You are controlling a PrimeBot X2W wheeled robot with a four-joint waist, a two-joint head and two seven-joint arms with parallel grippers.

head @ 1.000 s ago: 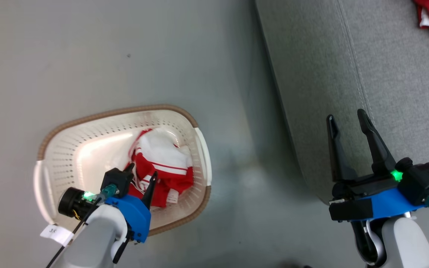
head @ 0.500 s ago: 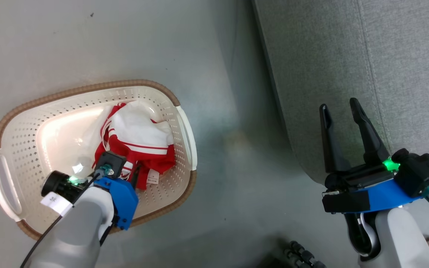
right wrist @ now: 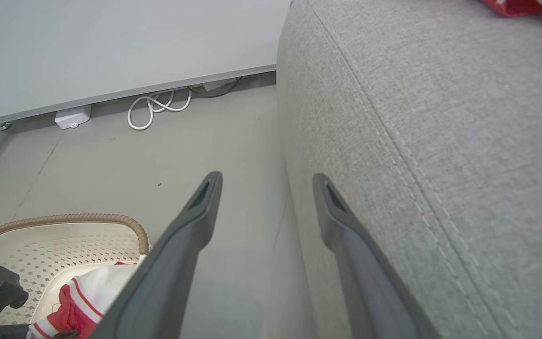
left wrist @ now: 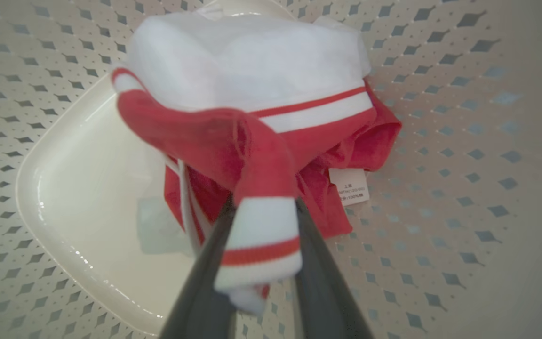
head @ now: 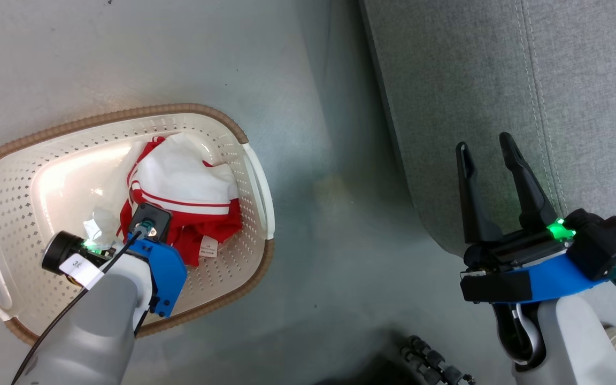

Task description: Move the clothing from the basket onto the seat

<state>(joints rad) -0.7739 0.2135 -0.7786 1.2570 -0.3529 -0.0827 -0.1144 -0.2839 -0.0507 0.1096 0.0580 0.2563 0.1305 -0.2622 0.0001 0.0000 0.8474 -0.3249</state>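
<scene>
Grasping step: in the basket point(head: 126, 112) at eight o'clock, the left pincer point(left wrist: 262, 209) is clamped on a striped cuff of the clothing point(head: 179, 187). Next, likely, a lift clear toward the seat point(head: 474, 80) at two o'clock. The right pincer point(head: 484, 141) there stands apart, empty.

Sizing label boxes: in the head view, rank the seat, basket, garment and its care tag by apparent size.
1-2. seat and basket: about alike as framed, both cropped, so unranked.
3. garment
4. care tag
</scene>
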